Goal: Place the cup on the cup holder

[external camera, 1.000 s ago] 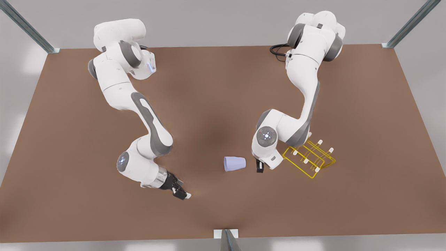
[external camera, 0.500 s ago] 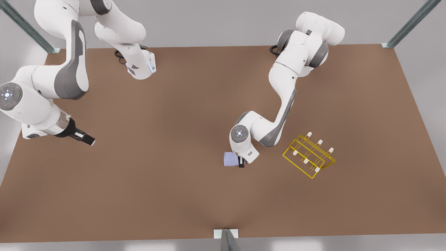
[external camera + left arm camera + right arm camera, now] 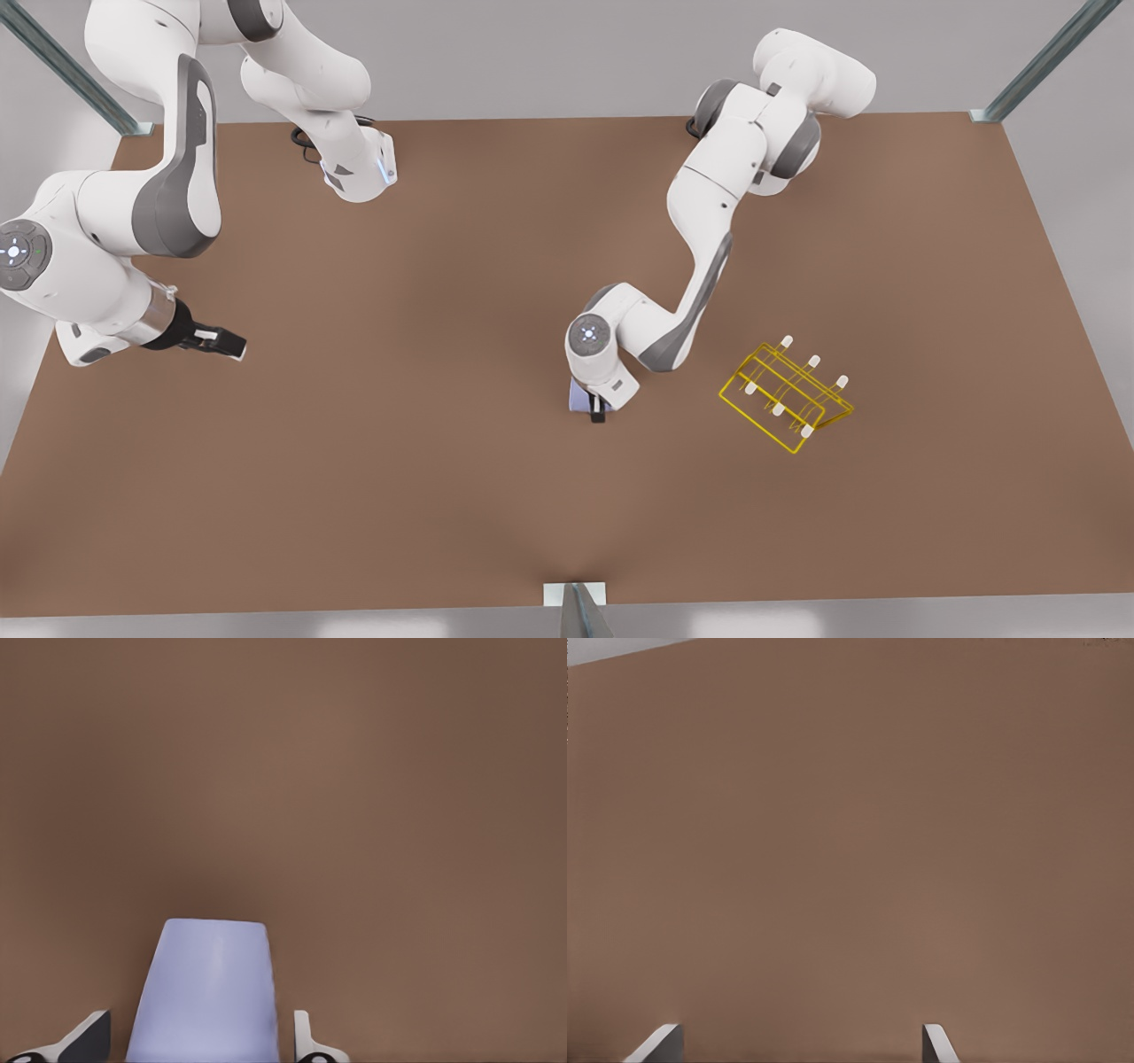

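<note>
The cup (image 3: 578, 398) lies on its side on the brown surface (image 3: 496, 292), a little right of the middle in the front view and toward the near edge. Most of it is covered there by the wrist of the arm reaching down from the far right. That is the left arm: in the left wrist view the lavender-blue cup (image 3: 205, 992) sits between two pale fingertips (image 3: 304, 1038), one on each side of its tapered wall. A thin strip of brown shows between each tip and the cup, so the left tool (image 3: 596, 413) is spread just wider than the cup and straddles it rather than pinching it. Whether anything is inside the cup cannot be told; its mouth is out of sight.

The cup holder (image 3: 787, 395) stands on the surface to the right of the cup, well apart from it, a yellow wire rack with white-tipped pegs slanting up. No peg carries anything.

The right tool (image 3: 223, 343) hangs over the far left part of the surface, well away from both things. In the right wrist view its fingertips (image 3: 658, 1042) stand wide apart with bare brown surface between them.
</note>
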{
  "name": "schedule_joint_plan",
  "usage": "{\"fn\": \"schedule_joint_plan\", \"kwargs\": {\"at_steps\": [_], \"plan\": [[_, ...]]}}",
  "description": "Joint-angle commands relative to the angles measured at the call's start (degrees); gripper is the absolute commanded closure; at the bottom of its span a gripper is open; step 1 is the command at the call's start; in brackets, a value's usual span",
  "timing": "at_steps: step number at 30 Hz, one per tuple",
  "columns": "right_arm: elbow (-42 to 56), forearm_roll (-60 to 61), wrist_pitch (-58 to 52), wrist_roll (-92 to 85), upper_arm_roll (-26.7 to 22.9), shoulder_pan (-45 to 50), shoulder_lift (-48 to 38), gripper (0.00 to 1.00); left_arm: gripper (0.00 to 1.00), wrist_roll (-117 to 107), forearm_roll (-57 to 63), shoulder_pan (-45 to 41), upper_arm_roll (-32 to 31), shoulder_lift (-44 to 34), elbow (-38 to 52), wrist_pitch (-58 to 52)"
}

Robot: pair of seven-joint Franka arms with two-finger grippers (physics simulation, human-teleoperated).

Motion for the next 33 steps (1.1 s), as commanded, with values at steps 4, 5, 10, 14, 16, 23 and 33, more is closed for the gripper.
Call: {"fn": "schedule_joint_plan", "kwargs": {"at_steps": [4,5,10,14,16,23,33], "plan": [[0.0,0.2,-0.5,-9.9,0.0,0.0,-0.1,0.00,0.00,-0.2,0.9,-1.0,0.0,2.1,0.0,0.9],[0.0,0.2,-0.5,-9.8,0.0,0.0,-0.1,0.00,0.00,-0.3,1.6,-1.2,0.0,2.5,0.0,0.9],[0.3,0.0,-0.6,-10.3,0.0,0.0,-0.1,0.00,0.30,2.5,1.2,-1.5,-0.4,1.2,0.4,0.0],[0.3,0.0,-0.2,-10.0,-0.1,-0.1,-0.1,0.00,0.28,7.7,-2.1,0.6,-0.5,-3.4,0.4,-3.9],[0.1,0.0,-0.3,-10.0,-0.1,-0.1,-0.1,0.00,0.26,11.9,-3.3,1.8,0.1,-6.3,0.4,-9.9],[0.1,0.1,-0.6,-9.8,-0.1,-0.1,-0.1,0.00,0.24,13.0,15.4,0.2,2.3,-8.5,0.3,-21.9],[0.1,0.1,-0.6,-9.7,-0.1,-0.1,0.0,0.00,0.22,14.2,51.2,-8.1,2.3,-7.2,-3.6,-45.2]]}}
